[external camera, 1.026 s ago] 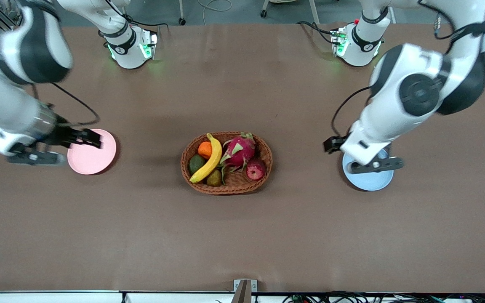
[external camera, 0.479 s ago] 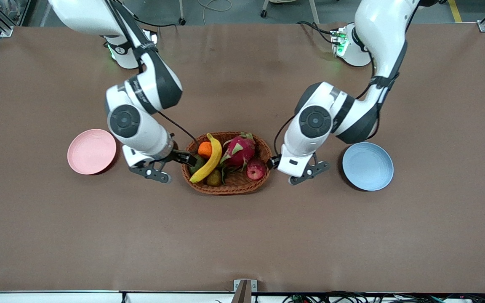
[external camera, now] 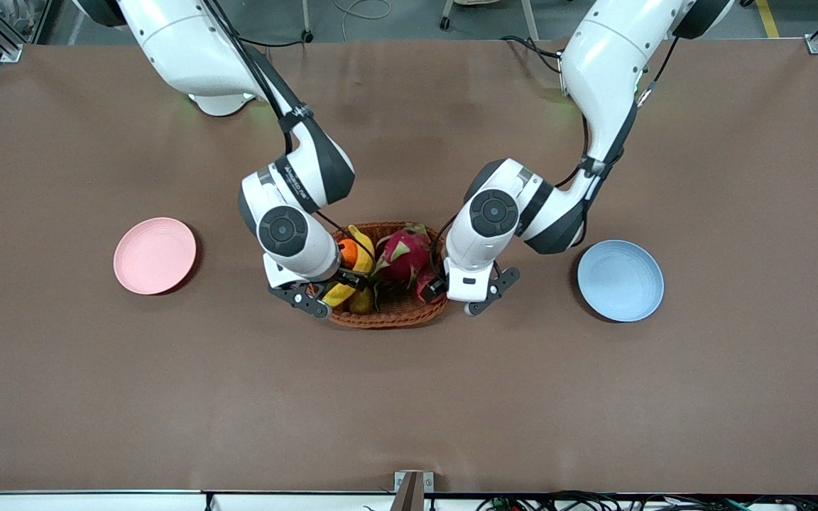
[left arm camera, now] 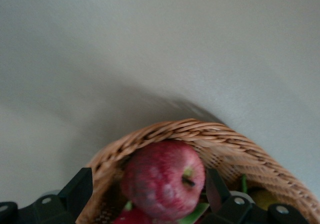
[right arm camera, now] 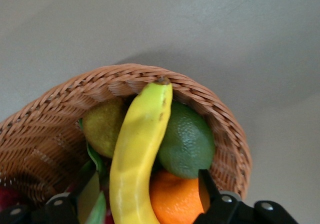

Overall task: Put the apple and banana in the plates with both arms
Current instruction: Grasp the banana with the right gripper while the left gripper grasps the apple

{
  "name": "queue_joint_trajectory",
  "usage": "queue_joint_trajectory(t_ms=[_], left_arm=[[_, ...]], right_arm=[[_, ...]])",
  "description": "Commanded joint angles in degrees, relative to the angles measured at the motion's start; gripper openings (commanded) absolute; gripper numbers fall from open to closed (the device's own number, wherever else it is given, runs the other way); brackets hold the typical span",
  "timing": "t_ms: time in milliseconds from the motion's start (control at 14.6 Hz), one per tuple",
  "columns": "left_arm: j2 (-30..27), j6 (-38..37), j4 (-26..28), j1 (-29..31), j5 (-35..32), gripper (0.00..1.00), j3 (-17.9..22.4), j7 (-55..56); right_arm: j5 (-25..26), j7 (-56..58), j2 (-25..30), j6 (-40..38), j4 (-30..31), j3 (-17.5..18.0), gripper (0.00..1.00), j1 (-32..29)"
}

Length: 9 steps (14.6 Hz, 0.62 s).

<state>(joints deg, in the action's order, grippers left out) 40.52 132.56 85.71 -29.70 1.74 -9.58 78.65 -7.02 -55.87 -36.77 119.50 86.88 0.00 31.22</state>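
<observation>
In the basket [external camera: 388,312] at mid-surface, I'm straddling the banana [right arm camera: 137,154], long axis running 12 to 6, with the spread, empty right end effector [right arm camera: 145,194]; the left end effector [left arm camera: 150,194], open and empty, is bracketing the apple [left arm camera: 162,180].

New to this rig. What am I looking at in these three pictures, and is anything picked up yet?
Two white robot arms share a brown table. The wide picture looks down from across the table; the other two come from cameras on each wrist. In the middle stands a wicker basket of fruit, with a pink plate and a blue plate toward either end, both bare. The left pincer is open around the apple; the right pincer is open around the banana. Both fruits lie in the basket, neither lifted.
</observation>
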Motion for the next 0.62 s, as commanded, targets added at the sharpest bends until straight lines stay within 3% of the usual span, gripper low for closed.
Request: queue_joint_trajectory(t_ms=[0, 410, 479, 547], left_arm=[[2.3, 2.2, -1.7, -1.2, 3.3, 1.0, 0.2, 2.1], [4.0, 2.2, -1.6, -2.2, 4.3, 1.0, 0.2, 1.8], [4.0, 2.2, -1.6, -2.1, 4.4, 0.99, 0.2, 1.6], [4.1, 2.2, -1.6, -2.1, 4.1, 0.92, 0.2, 1.3]], right_arm=[[-0.6, -3.3, -2.5, 1.4, -2.5, -0.6, 0.82, 0.2], [-0.5, -5.9, -4.7, 2.8, -2.5, -0.5, 0.75, 1.8], [-0.6, -6.3, -4.7, 2.8, -2.5, -0.5, 0.71, 1.8], [-0.7, -6.7, -4.8, 2.7, -2.5, -0.5, 0.61, 1.9]])
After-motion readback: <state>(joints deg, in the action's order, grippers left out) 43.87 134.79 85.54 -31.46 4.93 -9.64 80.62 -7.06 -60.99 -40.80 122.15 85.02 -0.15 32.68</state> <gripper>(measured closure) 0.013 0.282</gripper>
